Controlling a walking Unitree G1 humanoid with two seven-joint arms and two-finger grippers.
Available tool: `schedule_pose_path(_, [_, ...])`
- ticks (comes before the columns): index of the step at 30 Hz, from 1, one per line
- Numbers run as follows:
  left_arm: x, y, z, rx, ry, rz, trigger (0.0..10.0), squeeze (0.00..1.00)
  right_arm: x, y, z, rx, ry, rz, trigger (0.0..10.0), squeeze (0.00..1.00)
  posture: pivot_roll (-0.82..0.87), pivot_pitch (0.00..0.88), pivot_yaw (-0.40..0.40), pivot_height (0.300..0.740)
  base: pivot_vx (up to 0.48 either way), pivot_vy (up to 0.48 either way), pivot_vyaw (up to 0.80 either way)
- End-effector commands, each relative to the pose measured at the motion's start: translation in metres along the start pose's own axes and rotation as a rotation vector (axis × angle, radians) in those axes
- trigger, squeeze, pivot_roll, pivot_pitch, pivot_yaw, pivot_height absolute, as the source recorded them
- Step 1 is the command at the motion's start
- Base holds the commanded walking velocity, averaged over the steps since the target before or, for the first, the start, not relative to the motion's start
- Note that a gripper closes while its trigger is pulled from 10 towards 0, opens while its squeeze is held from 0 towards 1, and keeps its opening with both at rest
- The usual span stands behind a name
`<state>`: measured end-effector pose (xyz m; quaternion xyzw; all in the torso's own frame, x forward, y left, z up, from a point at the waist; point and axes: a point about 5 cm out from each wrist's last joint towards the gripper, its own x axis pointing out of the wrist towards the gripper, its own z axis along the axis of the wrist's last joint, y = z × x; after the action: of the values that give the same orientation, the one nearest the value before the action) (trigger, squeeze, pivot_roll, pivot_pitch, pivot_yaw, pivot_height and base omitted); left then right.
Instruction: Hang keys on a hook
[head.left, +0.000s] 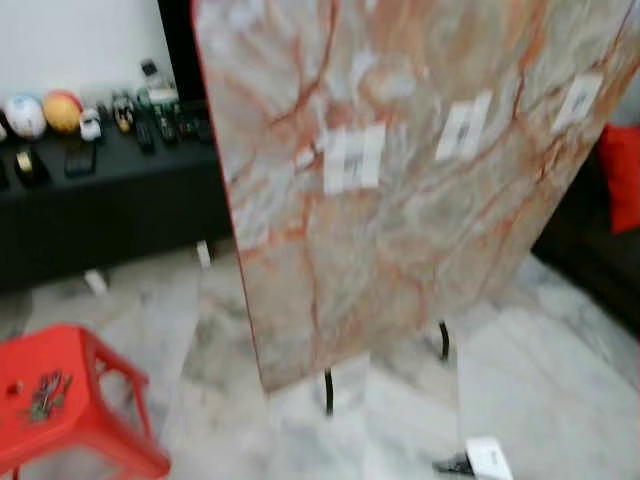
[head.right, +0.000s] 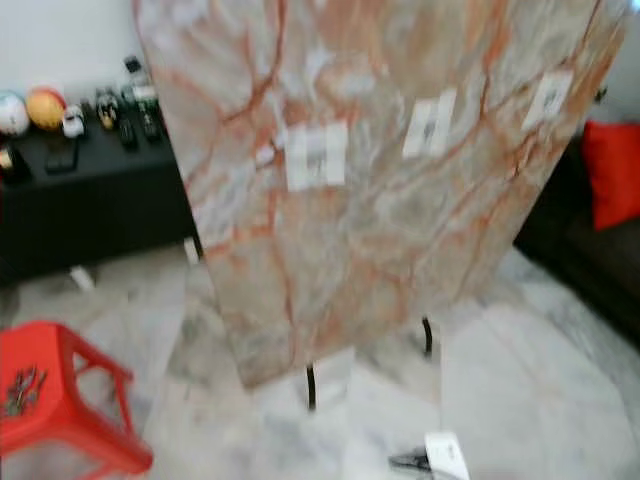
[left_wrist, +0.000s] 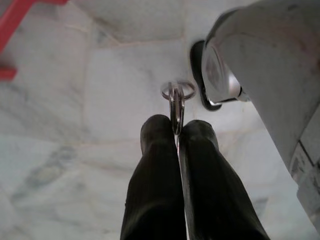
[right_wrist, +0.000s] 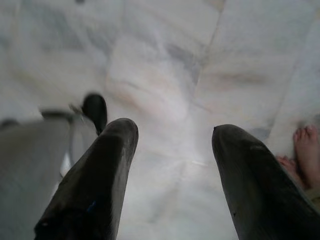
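Jaws of the left gripper (left_wrist: 176, 135) are closed on a key ring (left_wrist: 177, 92) – the ring protrudes past the fingertips, above the marble floor (left_wrist: 75, 125). Jaws of the right gripper (right_wrist: 172, 137) stand wide apart over the same floor, a person's bare foot (right_wrist: 306, 145) nearby. Ahead stands a marble-patterned board (head.left: 400, 180) carrying three white hook plates (head.left: 352, 158) – a red stool (head.left: 60, 400) with more keys (head.left: 45, 393) sits to the left.

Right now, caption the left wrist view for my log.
Left gripper shut on a key ring, hanging above the marble floor.
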<state>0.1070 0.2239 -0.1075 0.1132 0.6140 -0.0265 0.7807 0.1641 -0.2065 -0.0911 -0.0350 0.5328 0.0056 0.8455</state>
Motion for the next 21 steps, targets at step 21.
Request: schedule_pose_path(21, [-0.03, 0.045, 0.113, -0.134, -0.653, 0.111, 10.0, 0.0, -0.001, -0.007, -0.008, -0.006, 0.017, -0.017, 10.0, 0.0, 0.06, 0.0, -0.083, 0.74, 0.0, 0.0, -0.46])
